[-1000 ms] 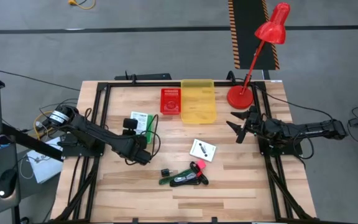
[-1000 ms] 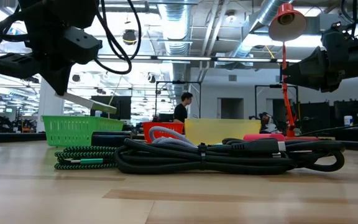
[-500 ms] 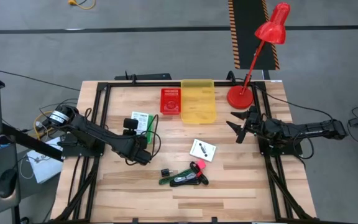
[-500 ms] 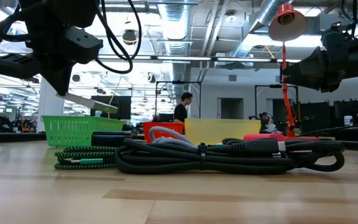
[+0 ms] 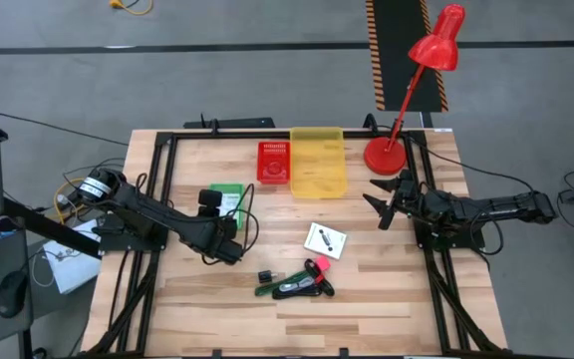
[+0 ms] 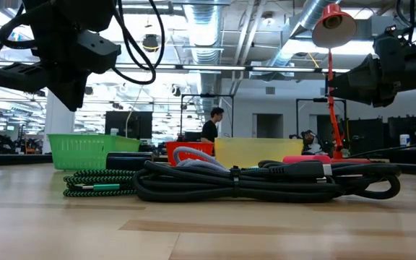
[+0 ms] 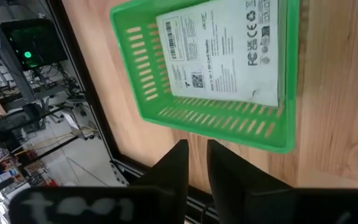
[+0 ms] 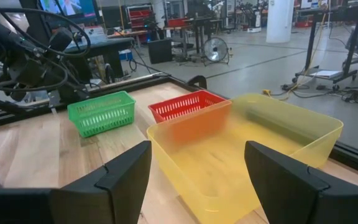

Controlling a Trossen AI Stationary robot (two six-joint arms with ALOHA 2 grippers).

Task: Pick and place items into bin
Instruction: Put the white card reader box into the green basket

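My left gripper (image 5: 210, 198) hangs above the green basket (image 7: 210, 118), fingers open by a narrow gap and holding nothing. A flat white printed packet (image 7: 225, 46) lies inside that basket. My right gripper (image 5: 381, 200) waits part open at the table's right edge, near the lamp base. The white square packet with a black mark (image 5: 326, 240) lies flat mid-table. Nearer the front lie the coiled black cable (image 6: 266, 180), the pink-tipped piece (image 5: 319, 265), the green braided cord and the tiny black block (image 5: 264, 275).
A red basket (image 5: 273, 162) and a yellow bin (image 5: 318, 165) sit side by side at the far edge, with a red desk lamp (image 5: 395, 150) at the far right. A green braided cord (image 6: 92, 184) lies beside the black cable. Bare wood lies along the near edge.
My left gripper has let go of the flat white packet that hung tilted beneath it over the green basket. The packet has dropped and now lies in the basket. The right arm has kept still.
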